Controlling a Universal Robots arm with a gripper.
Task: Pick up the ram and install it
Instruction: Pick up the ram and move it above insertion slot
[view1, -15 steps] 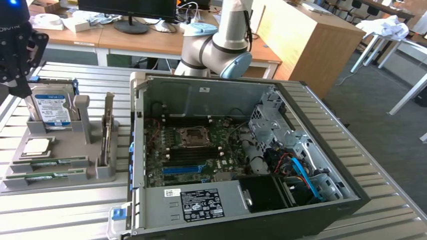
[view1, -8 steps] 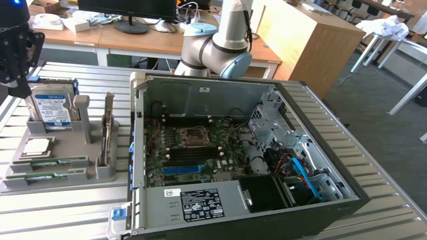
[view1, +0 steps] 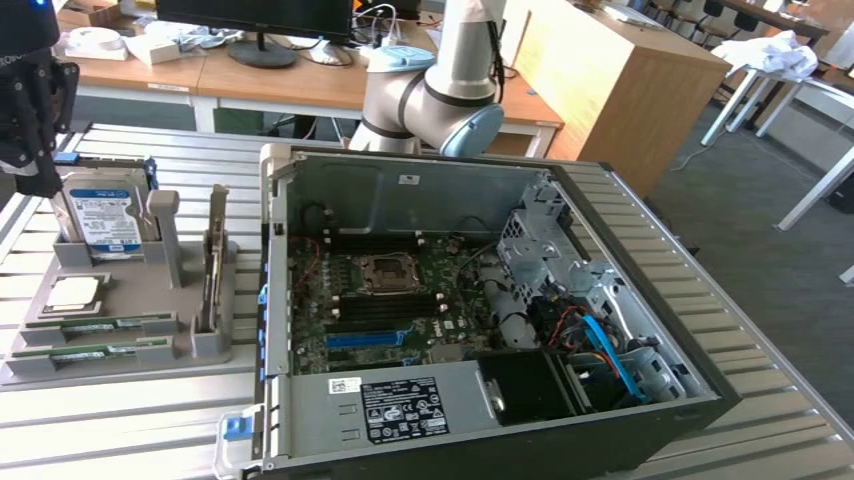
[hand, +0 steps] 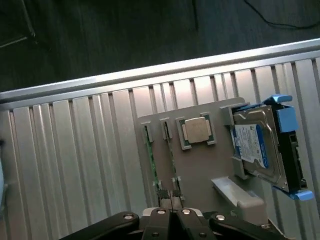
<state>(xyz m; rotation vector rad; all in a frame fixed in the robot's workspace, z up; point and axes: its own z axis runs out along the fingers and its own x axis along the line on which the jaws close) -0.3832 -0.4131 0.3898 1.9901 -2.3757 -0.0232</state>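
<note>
While the ribbed metal surface is stretching across the whole scene, the open computer case is lying on its side on it, taking up the middle and the exterior view's right, with the motherboard facing up inside. Behind the case the grey arm is rising and bending over. Up at the exterior view's left the dark gripper is hanging high above the grey holder, which is sitting on the surface just beside the case. From the wrist camera the gripper is looking straight down on that holder, and the fingers are clenched tight together, gripping nothing. In the holder the blue-labelled hard drive is standing upright at the far end, and a thin board is standing on edge on the side nearest the case. The square silver processor chip is lying flat in its own recess. Right next to the chip, the ram is resting in its slot in the holder, untouched, and a second stick is lying parallel, just beside it. On the wrist camera the ram is running towards the closed fingertips, which are hovering above its near end
</note>
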